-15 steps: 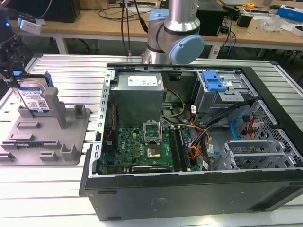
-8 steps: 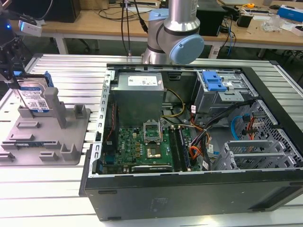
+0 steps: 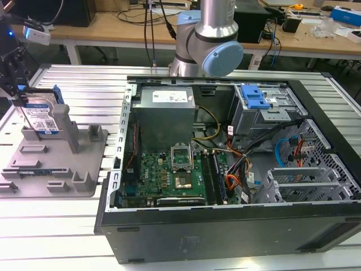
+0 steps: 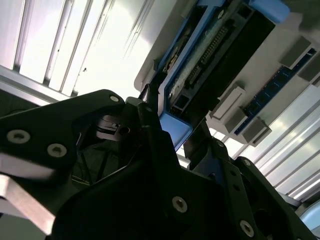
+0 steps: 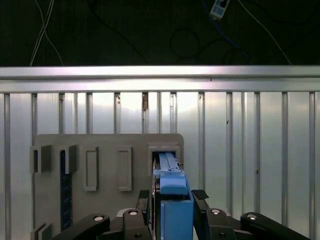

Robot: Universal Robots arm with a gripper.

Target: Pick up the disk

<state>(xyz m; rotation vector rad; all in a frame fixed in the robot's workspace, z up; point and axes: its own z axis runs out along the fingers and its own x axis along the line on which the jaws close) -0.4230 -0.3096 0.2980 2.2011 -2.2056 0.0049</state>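
First wrist view puts the gripper (image 5: 172, 196) astride the disk (image 5: 169, 167). Its two fingers (image 5: 200, 194) press one on each side of the blue rail, so I judge it closed on the disk. The second wrist view agrees, with a dark finger lying against the blue edge of the disk (image 4: 172, 127).

The disk stands on edge directly beneath the gripper, with its far end in a slot of the grey fixture (image 5: 105, 142). In the exterior view the disk (image 3: 42, 117) stands upright at one end of the fixture (image 3: 84, 164).

To lift well, the hold should stay square across the rail. The pull should run straight along the slot, since any tilt could wedge the disk against the slot walls. The rail is smooth plastic, so the grip needs to be firm.

By count:
- two arms (image 3: 217, 34)
- one gripper with two fingers
- one disk
- one fixture
- one open computer case (image 3: 225, 231), well off to the gripper's side
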